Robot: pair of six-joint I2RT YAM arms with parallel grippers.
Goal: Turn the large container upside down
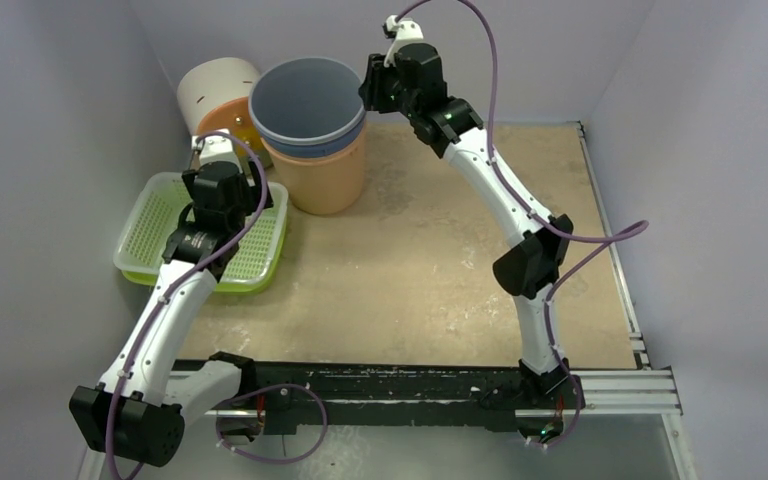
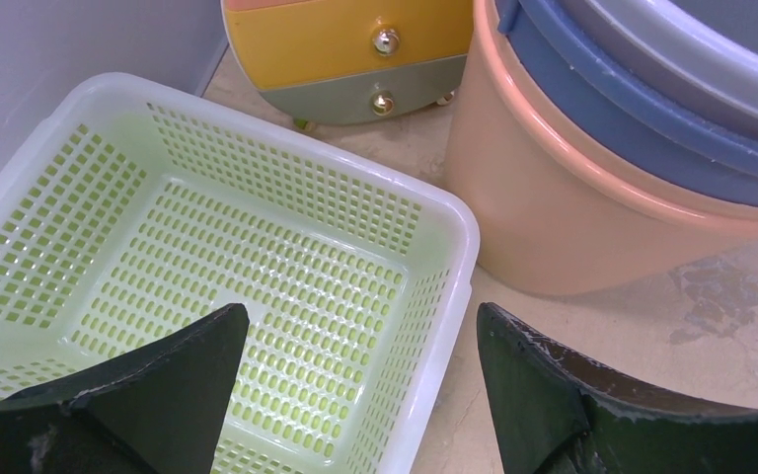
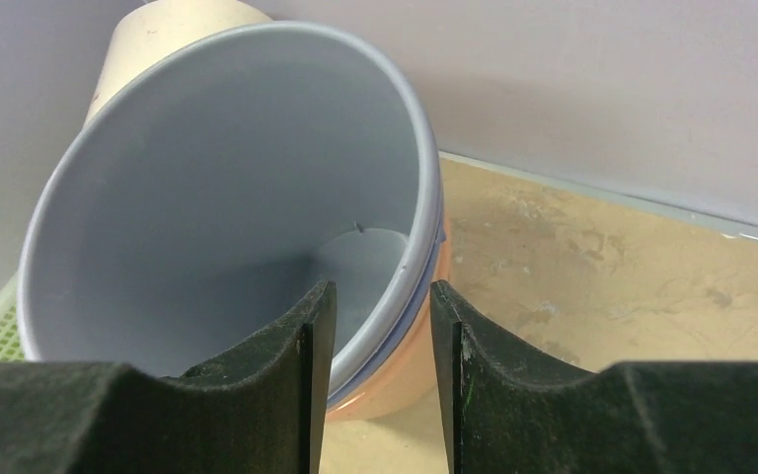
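The three nested buckets stand upright at the upper middle of the top view, at the back of the counter (image 1: 430, 270). A grey bucket (image 1: 305, 95) sits inside a blue bucket (image 1: 305, 141), and both sit inside a larger orange bucket (image 1: 330, 180), whose base rests on the counter. All three openings face up.

The right gripper (image 1: 370, 90) is at the right side of the grey bucket's rim. In the right wrist view its jaws are partly closed and straddle the stacked rims, with one finger (image 3: 296, 346) inside the grey bucket and the other outside. It is not clear whether they are pressing on the rims.

The left gripper (image 1: 215, 150) is at the left of the top view, above a pale green mesh basket (image 1: 150, 215) that lies just left of the orange bucket. Its jaws are spread wide with nothing between them. In the left wrist view one finger (image 2: 158, 395) is over the basket and the other over bare counter.

A white drum (image 1: 218, 90) lies on its side in the upper left corner behind the basket, and its yellow and grey face carries two small metal knobs.
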